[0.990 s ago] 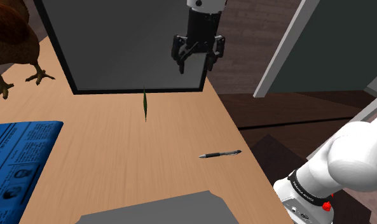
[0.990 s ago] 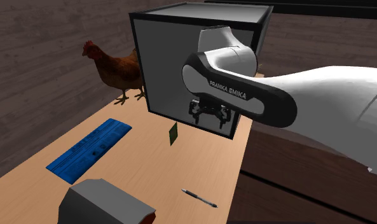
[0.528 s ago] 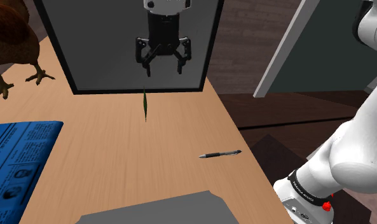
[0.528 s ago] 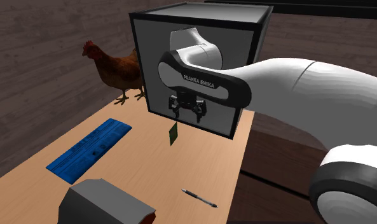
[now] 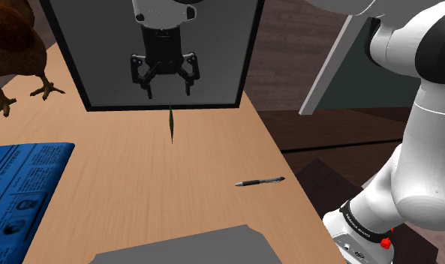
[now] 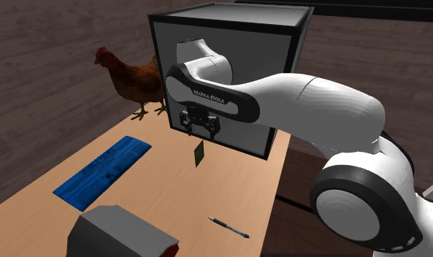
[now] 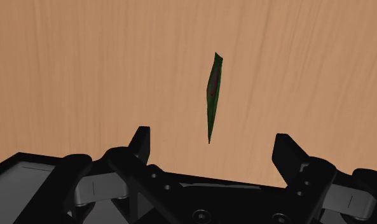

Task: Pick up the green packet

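Now you are seeing the gripper (image 5: 166,91) hanging released, fingers (image 7: 141,137) standing wide apart and gripping nothing. The packet (image 5: 170,124) is standing on its thin edge on the table (image 5: 213,157), just below the gripper and not touching it, roughly between the fingers. A box (image 5: 100,52) is standing right behind the gripper.

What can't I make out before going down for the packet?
Packet face: edge-on in shoulder and wrist views, tiny in second exterior view.
Chicken: cut off by shoulder view's left edge.
Grey block: cut off by the bottom edge of both exterior views.
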